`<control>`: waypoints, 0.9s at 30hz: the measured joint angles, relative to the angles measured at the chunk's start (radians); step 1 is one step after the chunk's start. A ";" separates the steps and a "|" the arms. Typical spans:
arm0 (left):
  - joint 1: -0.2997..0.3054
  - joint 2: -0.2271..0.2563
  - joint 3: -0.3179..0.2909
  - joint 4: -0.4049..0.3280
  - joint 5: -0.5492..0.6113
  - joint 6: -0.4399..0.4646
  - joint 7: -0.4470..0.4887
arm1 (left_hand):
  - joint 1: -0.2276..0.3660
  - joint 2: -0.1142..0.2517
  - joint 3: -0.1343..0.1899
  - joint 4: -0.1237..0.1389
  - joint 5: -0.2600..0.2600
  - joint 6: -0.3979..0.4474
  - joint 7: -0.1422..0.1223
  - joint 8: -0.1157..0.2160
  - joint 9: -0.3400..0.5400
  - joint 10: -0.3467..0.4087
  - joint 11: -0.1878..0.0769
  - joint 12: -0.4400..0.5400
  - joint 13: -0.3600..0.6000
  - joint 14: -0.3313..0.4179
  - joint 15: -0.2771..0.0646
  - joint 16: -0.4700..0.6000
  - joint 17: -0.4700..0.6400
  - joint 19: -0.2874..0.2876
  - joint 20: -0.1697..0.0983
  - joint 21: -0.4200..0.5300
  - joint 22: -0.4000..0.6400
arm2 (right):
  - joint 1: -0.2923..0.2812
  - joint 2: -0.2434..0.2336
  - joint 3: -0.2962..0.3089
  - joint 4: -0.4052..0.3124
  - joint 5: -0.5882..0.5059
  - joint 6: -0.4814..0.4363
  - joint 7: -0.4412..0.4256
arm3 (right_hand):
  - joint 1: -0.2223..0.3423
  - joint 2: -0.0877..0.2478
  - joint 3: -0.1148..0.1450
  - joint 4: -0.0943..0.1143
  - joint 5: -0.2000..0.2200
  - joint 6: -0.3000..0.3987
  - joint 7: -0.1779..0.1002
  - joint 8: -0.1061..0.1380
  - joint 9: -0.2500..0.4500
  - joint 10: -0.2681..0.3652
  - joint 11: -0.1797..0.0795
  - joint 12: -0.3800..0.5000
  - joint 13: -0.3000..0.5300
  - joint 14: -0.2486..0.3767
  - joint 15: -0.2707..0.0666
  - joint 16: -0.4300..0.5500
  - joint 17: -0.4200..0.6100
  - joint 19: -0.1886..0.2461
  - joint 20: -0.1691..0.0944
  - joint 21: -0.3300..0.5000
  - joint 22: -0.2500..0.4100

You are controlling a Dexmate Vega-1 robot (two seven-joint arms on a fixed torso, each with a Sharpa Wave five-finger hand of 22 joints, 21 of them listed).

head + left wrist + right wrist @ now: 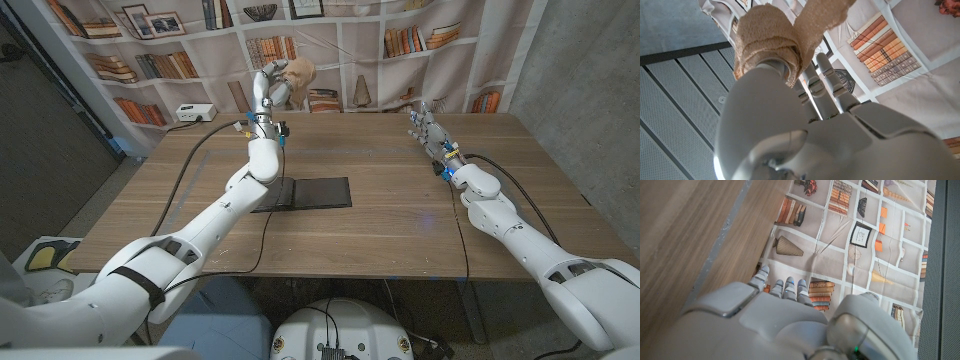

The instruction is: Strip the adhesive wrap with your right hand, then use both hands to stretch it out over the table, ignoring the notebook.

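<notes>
My left hand (268, 88) is raised above the table's far edge, left of the middle. A tan adhesive wrap (296, 72) sits at its fingertips. In the left wrist view the wrap (767, 40) is wound around one digit of that hand (790, 130), with a loose tail sticking out past the other fingers. At the table's far right my right hand (426, 127) holds nothing, its fingers apart. The right wrist view has this hand (790, 325) next to the table edge. A black notebook (305, 192) lies flat on the wooden table (400, 230), near the left forearm.
A white box (195, 113) stands at the far left edge of the table. Black cables run over the tabletop along both arms. A bookshelf-printed backdrop hangs behind the table, and a grey wall stands to the right.
</notes>
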 measured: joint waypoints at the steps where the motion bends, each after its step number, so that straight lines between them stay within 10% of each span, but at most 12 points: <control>1: 0.000 -0.001 -0.001 0.000 0.000 0.000 0.000 | 0.000 0.000 0.000 0.000 0.000 0.000 0.000 0.000 0.000 0.000 0.000 0.000 0.000 0.000 0.000 0.000 0.001 0.001 0.001 0.004 -0.001 | 0.000 0.000 0.000 0.000 0.000 0.000 0.000 | 0.000 0.000 0.000 0.000 0.000 0.000 0.000 0.000 0.000 0.000 0.000 0.000 0.000 0.000 0.000 0.000 0.000 0.000 0.000 0.000 0.000; 11: 0.019 -0.040 -0.038 -0.001 -0.192 -0.069 -0.184 | 0.001 -0.001 0.000 0.000 0.000 0.007 0.007 -0.003 -0.007 0.005 0.006 -0.001 0.005 0.000 0.000 -0.008 0.007 0.007 0.007 0.015 -0.017 | -0.013 -0.007 -0.001 -0.026 -0.003 -0.011 -0.012 | 0.000 0.000 0.000 0.000 0.000 0.000 0.000 0.000 0.000 0.000 0.000 0.000 0.000 0.000 0.000 0.000 0.000 0.000 0.000 0.000 0.000; 23: 0.059 -0.087 -0.093 -0.050 -0.192 -0.069 -0.184 | 0.013 0.000 0.002 -0.002 0.001 0.005 0.012 -0.004 -0.009 0.005 0.006 -0.001 0.007 0.002 0.002 -0.017 0.011 0.007 0.007 0.020 -0.033 | -0.013 -0.007 -0.001 -0.026 -0.008 -0.031 -0.028 | 0.000 0.000 0.000 0.000 0.000 0.000 0.000 0.000 0.000 0.000 0.001 0.000 0.000 0.004 -0.004 0.000 0.000 0.012 -0.004 0.000 0.000; 24: 0.064 -0.092 -0.099 -0.058 -0.525 -0.022 -0.444 | 0.013 0.000 0.002 -0.002 0.001 0.005 0.012 -0.004 -0.009 0.005 0.006 -0.001 0.007 0.002 0.002 -0.020 0.012 0.007 0.007 0.020 -0.033 | -0.031 -0.025 -0.001 -0.069 -0.009 -0.033 -0.030 | 0.000 0.000 0.000 0.000 0.000 0.000 0.000 0.000 0.000 0.000 0.001 0.000 0.000 0.006 -0.006 0.000 0.000 0.017 -0.002 0.000 0.000; 27: 0.073 -0.100 -0.110 -0.071 -0.549 -0.014 -0.462 | 0.013 0.000 0.002 -0.002 0.001 0.005 0.012 -0.004 -0.011 0.005 0.006 -0.003 0.007 0.003 0.003 -0.023 0.012 0.007 0.007 0.020 -0.038 | -0.033 -0.027 -0.001 -0.074 -0.011 -0.038 -0.036 | 0.000 0.000 0.000 0.000 0.000 0.000 0.000 0.000 0.000 0.000 0.001 0.000 0.000 0.006 -0.006 0.000 0.000 0.022 -0.007 0.004 0.000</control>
